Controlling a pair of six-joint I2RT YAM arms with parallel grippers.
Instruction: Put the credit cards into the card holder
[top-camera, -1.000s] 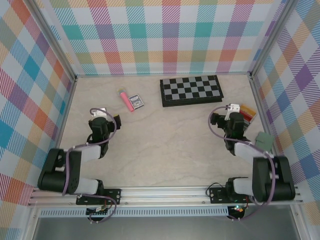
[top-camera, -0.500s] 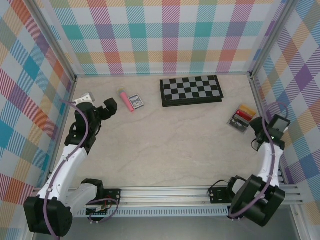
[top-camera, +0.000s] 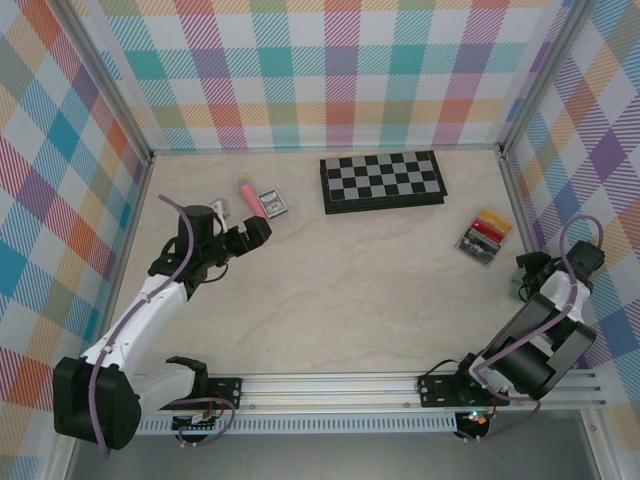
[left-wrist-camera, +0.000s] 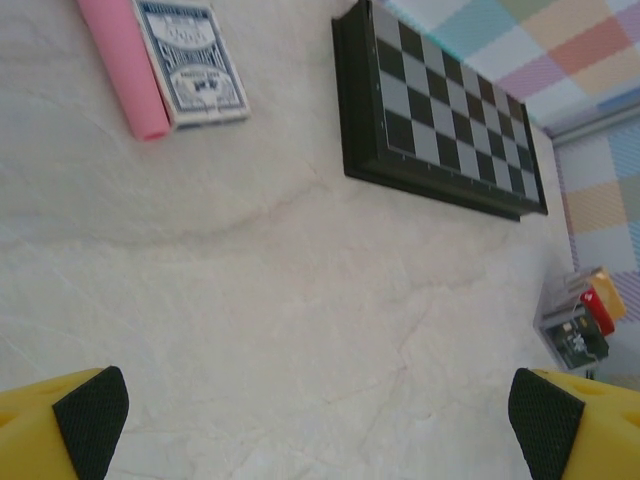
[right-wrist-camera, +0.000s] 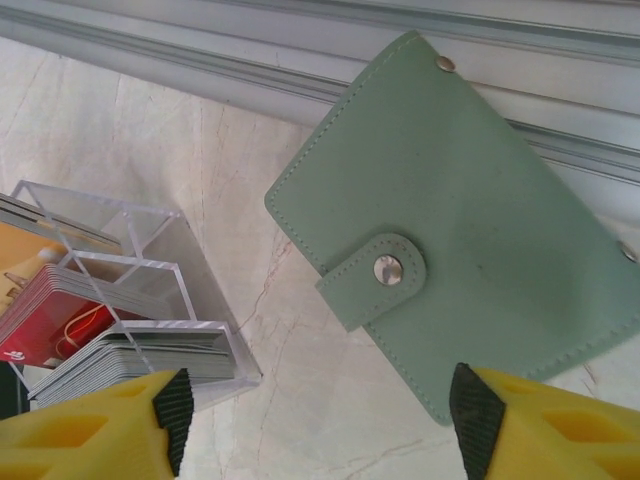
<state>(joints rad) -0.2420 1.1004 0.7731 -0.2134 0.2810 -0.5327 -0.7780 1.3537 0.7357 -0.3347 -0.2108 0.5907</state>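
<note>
Sage-green card holder, tab snapped shut, left fingers and right fingers spread, empty

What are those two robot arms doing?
The right gripper hovers, jaws apart, over the green card holder, which lies snapped shut beside the metal rail. The credit cards sit in a clear rack next to it. The left gripper hangs open over the table, holding nothing.
</note>
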